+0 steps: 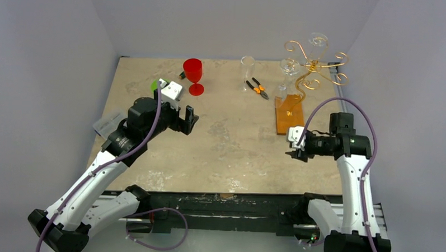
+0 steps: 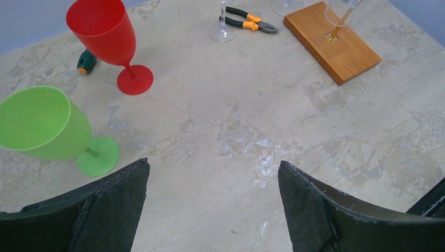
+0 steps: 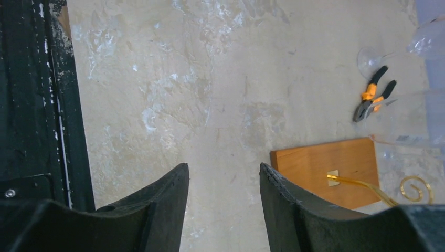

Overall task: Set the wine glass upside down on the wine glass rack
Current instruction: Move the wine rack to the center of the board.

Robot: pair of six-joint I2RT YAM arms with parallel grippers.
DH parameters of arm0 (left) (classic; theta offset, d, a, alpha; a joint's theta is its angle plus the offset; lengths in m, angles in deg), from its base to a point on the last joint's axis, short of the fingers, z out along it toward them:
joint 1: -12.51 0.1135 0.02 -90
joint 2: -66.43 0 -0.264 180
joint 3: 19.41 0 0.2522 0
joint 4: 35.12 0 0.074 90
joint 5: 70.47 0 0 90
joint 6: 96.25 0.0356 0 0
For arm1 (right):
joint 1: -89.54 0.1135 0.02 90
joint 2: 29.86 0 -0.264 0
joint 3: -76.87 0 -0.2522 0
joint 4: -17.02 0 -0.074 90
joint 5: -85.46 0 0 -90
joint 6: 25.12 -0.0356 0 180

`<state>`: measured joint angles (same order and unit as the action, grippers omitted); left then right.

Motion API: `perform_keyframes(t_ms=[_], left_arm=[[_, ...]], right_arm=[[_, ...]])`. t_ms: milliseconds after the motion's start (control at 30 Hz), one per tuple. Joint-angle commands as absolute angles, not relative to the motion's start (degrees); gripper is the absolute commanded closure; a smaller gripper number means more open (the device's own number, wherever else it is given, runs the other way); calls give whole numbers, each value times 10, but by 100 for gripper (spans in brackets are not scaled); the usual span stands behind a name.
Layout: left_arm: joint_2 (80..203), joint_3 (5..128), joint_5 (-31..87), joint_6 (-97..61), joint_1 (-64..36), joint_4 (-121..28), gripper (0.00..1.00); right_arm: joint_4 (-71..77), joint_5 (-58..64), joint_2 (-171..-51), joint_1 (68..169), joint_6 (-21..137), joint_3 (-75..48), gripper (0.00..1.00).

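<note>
The wine glass rack's gold wire arms (image 1: 315, 66) rise from an orange-brown wooden base (image 1: 288, 114) at the back right. Two clear glasses (image 1: 289, 69) (image 1: 317, 44) hang among the arms. A third clear wine glass (image 1: 248, 68) stands upright on the table. A red wine glass (image 1: 193, 73) stands at the back left, with a green one (image 2: 39, 123) beside it. My left gripper (image 1: 188, 120) hovers open and empty near the red and green glasses. My right gripper (image 1: 295, 155) is open and empty, just in front of the base (image 3: 320, 165).
Orange-handled pliers (image 1: 258, 88) lie next to the upright clear glass. A green-handled screwdriver (image 2: 85, 61) lies behind the red glass. The black rail (image 3: 31, 105) marks the table's near edge. Grey walls close in on both sides and the back.
</note>
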<state>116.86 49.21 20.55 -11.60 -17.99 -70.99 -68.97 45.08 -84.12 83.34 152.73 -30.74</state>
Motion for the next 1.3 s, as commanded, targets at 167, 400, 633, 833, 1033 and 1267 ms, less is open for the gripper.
perform_keyframes(t_ms=[167, 400, 633, 833, 1033, 1267], left_arm=[[1172, 497, 216, -114, -179, -691, 10], [1169, 495, 210, -112, -179, -694, 11], [1174, 496, 209, -108, -179, -694, 11], [1174, 495, 206, -105, -179, -696, 11], [1174, 495, 201, -100, -179, -697, 10], [1175, 496, 207, -100, -179, -697, 10]], right_arm=[[-371, 362, -837, 856, 1274, -449, 56], [-222, 246, -904, 932, 1257, -518, 82], [-91, 213, -953, 983, 1203, -527, 73], [6, 135, -1028, 1042, 1225, -536, 65], [77, 84, -1061, 1065, 1226, -538, 66], [107, 31, -1104, 1067, 1252, -551, 69]])
